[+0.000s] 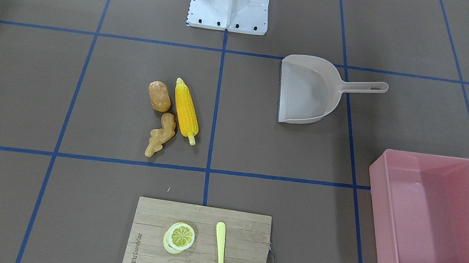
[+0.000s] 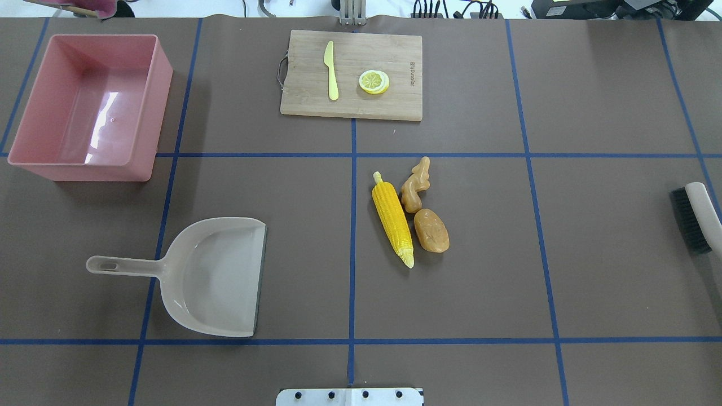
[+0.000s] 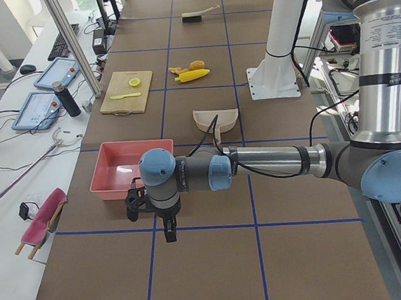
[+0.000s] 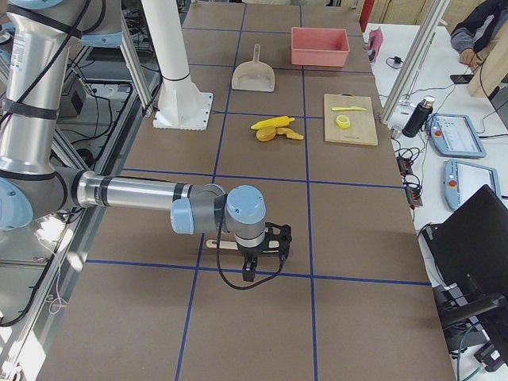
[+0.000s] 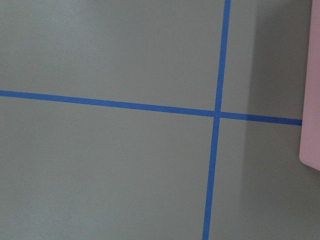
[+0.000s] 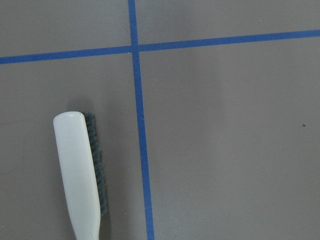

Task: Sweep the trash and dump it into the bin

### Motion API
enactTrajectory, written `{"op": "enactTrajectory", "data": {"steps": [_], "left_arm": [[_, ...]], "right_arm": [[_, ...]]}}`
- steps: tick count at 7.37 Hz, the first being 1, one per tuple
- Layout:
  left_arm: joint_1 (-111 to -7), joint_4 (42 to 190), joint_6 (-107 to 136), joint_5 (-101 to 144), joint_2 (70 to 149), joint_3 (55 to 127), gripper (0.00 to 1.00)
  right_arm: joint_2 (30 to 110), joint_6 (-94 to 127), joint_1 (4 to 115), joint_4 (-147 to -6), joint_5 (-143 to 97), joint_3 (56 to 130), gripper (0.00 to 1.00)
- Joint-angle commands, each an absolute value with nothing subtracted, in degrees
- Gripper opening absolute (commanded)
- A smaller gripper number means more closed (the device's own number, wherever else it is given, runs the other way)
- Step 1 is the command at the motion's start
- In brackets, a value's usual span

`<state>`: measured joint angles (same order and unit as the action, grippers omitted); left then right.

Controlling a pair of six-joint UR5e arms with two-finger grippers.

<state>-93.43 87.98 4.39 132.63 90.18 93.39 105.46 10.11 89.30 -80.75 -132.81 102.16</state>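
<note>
The corn cob (image 2: 392, 219), potato (image 2: 431, 230) and ginger root (image 2: 416, 184) lie bunched near the middle of the table (image 2: 592, 282). The ginger root seems to touch the cob. The pink bin (image 2: 159, 110) stands open side up at the far left, well apart from them, with the beige dustpan (image 2: 220, 276) nearer the robot. The left gripper (image 3: 168, 231) hangs beside the bin and the right gripper (image 4: 248, 272) hangs over the brush (image 2: 696, 217). Both show only side-on, so I cannot tell how wide either pincer stands.

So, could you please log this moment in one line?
trash: on table | dustpan: empty | bin: empty | left gripper: by bin | right gripper: by brush
</note>
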Motion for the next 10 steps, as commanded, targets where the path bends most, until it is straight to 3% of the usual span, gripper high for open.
{"op": "enactTrajectory", "data": {"steps": [1, 6, 10], "left_arm": [[-93.4, 88.0, 4.4, 132.6, 90.2, 93.7, 0.98], [-93.4, 88.0, 4.4, 132.7, 90.2, 93.9, 0.98], [-93.4, 87.9, 4.4, 132.6, 90.1, 94.0, 0.98]], "right_arm": [[105.5, 10.1, 89.3, -80.7, -132.5, 102.1, 1.00], [105.5, 16.4, 81.2, -80.8, -134.8, 104.0, 1.00], [111.2, 17.5, 71.7, -81.6, -135.4, 106.8, 1.00]]}}
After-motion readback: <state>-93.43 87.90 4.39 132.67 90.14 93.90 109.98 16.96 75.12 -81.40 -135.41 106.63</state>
